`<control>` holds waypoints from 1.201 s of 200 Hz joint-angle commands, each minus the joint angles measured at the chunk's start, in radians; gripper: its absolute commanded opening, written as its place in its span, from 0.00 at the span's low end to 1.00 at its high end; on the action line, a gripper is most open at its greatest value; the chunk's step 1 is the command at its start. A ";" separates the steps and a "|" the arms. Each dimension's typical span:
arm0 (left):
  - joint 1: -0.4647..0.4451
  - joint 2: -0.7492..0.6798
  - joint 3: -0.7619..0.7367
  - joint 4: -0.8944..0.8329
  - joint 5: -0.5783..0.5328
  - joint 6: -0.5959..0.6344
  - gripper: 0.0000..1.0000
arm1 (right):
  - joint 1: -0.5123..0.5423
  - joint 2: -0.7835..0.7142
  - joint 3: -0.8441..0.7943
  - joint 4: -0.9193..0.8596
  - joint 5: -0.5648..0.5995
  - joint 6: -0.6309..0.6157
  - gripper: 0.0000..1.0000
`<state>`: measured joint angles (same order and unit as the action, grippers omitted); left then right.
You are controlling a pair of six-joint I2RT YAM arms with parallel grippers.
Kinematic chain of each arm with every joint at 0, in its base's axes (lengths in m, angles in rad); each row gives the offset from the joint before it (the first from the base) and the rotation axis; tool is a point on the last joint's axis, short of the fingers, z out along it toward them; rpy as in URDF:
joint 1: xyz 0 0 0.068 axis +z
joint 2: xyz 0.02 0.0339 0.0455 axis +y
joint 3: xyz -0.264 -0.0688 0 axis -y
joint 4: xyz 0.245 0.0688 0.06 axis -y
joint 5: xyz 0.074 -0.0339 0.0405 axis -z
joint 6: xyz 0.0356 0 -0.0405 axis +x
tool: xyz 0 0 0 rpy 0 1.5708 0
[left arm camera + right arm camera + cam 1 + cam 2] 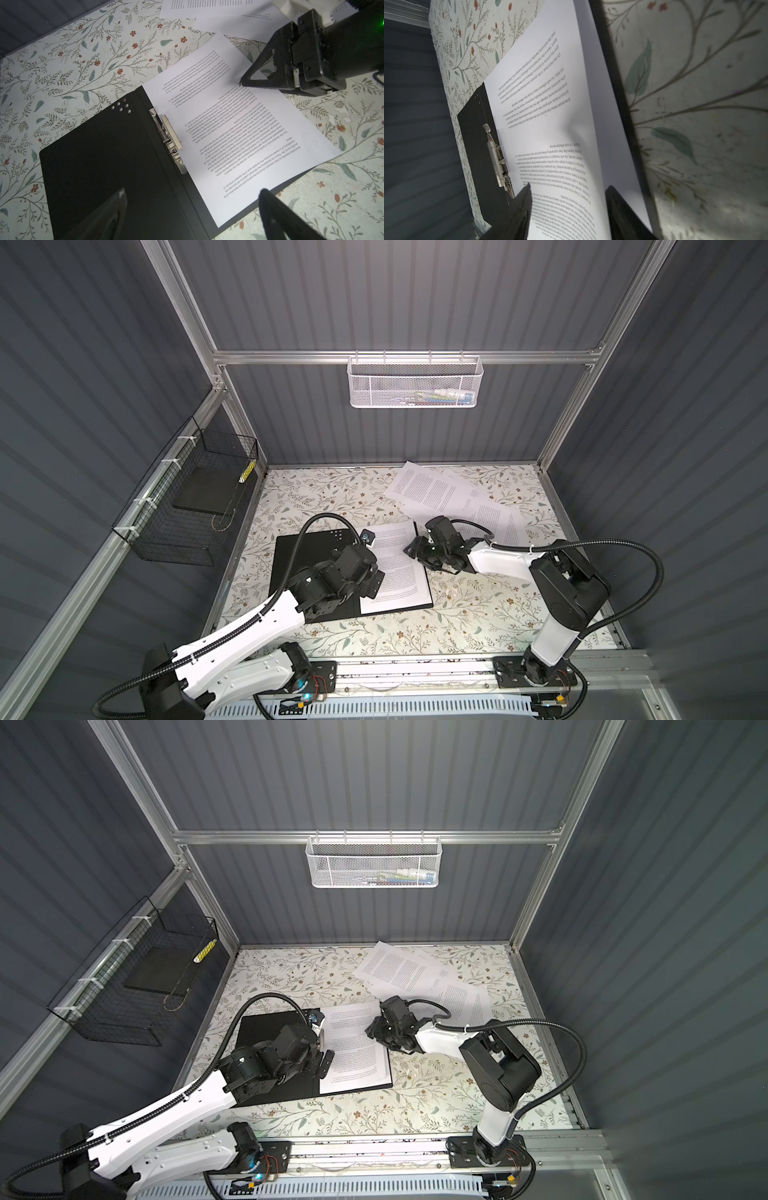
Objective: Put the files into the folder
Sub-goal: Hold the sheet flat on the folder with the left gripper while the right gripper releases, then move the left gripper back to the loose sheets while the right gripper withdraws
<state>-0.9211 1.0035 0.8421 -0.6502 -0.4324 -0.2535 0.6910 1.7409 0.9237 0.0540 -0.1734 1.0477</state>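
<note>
The left hand (193, 192) hangs over the near part of the folder (299, 560). Its fingers are wide apart and hold nothing. The right hand (411, 549) reaches in low from the right, down by the far right edge of a printed sheet (399, 572). Its fingers are apart too and are not pinching. The folder lies open and flat on the desk (478, 614), black inside, with the sheet on its right half. More files (432, 489) lie loose at the back right of the desk. The left wrist view shows a shiny metal clip (168, 135) along the fold. The right wrist view shows the sheet bulging up a little.
</note>
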 commanded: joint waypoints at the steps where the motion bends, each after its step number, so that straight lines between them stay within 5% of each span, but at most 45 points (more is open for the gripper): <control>1: 0.004 -0.015 -0.001 0.002 0.007 0.019 1.00 | 0.009 0.022 0.029 -0.055 0.023 -0.006 0.59; 117: 0.005 -0.020 -0.001 0.006 0.004 0.022 1.00 | 0.029 -0.021 0.062 -0.183 0.105 -0.063 0.75; 171: 0.004 -0.024 -0.006 0.006 0.003 0.019 1.00 | 0.009 -0.196 0.019 -0.282 0.177 -0.148 0.85; 199: 0.005 -0.020 -0.003 0.006 0.004 0.018 1.00 | -0.124 -0.308 -0.052 -0.362 0.169 -0.244 0.99; 240: 0.005 0.078 0.059 -0.029 -0.008 -0.068 1.00 | -0.450 -0.391 -0.104 -0.474 0.126 -0.395 0.99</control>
<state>-0.9211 1.0100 0.8452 -0.6525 -0.4335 -0.2588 0.3679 1.3743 0.8463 -0.2947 -0.0486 0.7803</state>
